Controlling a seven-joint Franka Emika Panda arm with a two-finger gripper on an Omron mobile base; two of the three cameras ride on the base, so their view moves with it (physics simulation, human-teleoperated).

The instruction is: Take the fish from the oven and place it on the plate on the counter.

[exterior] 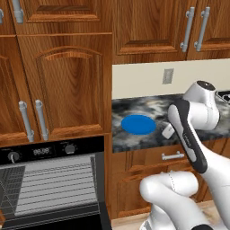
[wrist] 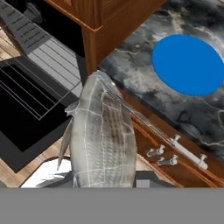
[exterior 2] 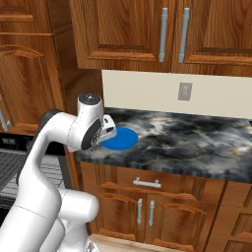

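The grey-silver fish (wrist: 103, 140) looms close in the hand view, held lengthwise, and it hides the fingertips. My gripper (exterior: 167, 130) is shut on it, hovering at the front edge of the counter (exterior 2: 187, 138), just right of the plate in the left base view. The blue plate (exterior: 138, 124) (exterior 2: 119, 139) (wrist: 188, 64) lies flat and bare near the counter's left end. The black oven (exterior: 49, 179) stands open to the left, with its wire racks (wrist: 57, 57) showing and its door (wrist: 30, 113) folded down.
Wooden drawers with silver handles (exterior: 173, 156) sit under the counter. A tall wooden cabinet (exterior: 67, 85) rises above the oven, and wall cabinets (exterior 2: 162, 34) hang over the counter. An outlet (exterior 2: 185, 91) is on the backsplash. A stovetop corner (exterior: 224, 95) shows at far right.
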